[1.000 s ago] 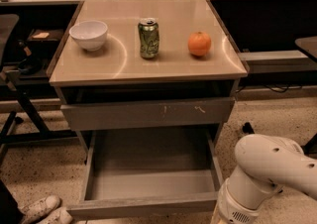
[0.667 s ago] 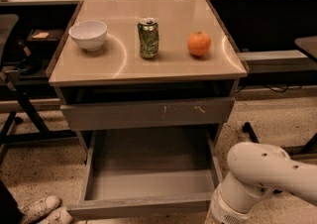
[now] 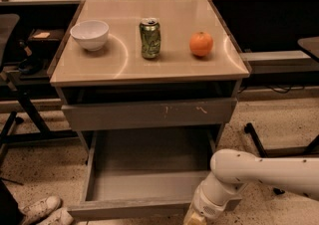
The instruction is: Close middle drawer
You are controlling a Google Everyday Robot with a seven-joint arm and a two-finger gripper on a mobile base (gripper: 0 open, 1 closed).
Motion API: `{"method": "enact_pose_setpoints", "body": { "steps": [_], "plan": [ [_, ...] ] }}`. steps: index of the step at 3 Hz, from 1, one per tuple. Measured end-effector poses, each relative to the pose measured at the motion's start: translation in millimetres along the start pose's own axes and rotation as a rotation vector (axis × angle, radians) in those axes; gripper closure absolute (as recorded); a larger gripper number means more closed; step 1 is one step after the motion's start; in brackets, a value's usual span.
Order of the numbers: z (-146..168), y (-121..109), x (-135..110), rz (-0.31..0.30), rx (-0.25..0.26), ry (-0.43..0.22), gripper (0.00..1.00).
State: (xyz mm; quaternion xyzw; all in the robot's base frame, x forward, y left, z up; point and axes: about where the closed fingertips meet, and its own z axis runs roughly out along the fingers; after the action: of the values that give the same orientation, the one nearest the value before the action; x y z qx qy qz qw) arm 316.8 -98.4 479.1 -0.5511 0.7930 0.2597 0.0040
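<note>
Claw (image 3: 195,217) sits at the very bottom edge of the view, under the white arm (image 3: 259,171) that comes in from the right. It is mostly cut off, so I cannot tell if it is wide or narrow, and it seems to hold nothing. It is just beside the right end of the middle drawer (image 3: 149,169).

This drawer is pulled far out of the cabinet toward the camera. Its plain grey front panel (image 3: 124,209) is the nearest part, and the box behind it looks empty. I judge it a stiff, rigid box on slides, and light because nothing lies inside. There is no handle, so nothing needs to be gripped. A flat push on the front panel should be enough, better near its middle than at the corner, so that the drawer does not twist in its slides.

Above it, the scratched upper drawer (image 3: 144,114) stands a little open. On the bench (image 3: 119,64) are a white bowl (image 3: 89,34), a green can (image 3: 150,38) and an orange (image 3: 201,44), well apart. White shoes (image 3: 40,210) are on the floor at left.
</note>
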Motion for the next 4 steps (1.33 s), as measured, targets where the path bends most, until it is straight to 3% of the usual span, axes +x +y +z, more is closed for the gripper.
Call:
{"method": "enact_pose_setpoints", "body": {
  "steps": [2,4],
  "plan": [
    [38,-55,-24,-0.021,0.018,-0.031,1.00],
    [39,-56,-24,-0.021,0.016,-0.032,0.59]
  ]
}}
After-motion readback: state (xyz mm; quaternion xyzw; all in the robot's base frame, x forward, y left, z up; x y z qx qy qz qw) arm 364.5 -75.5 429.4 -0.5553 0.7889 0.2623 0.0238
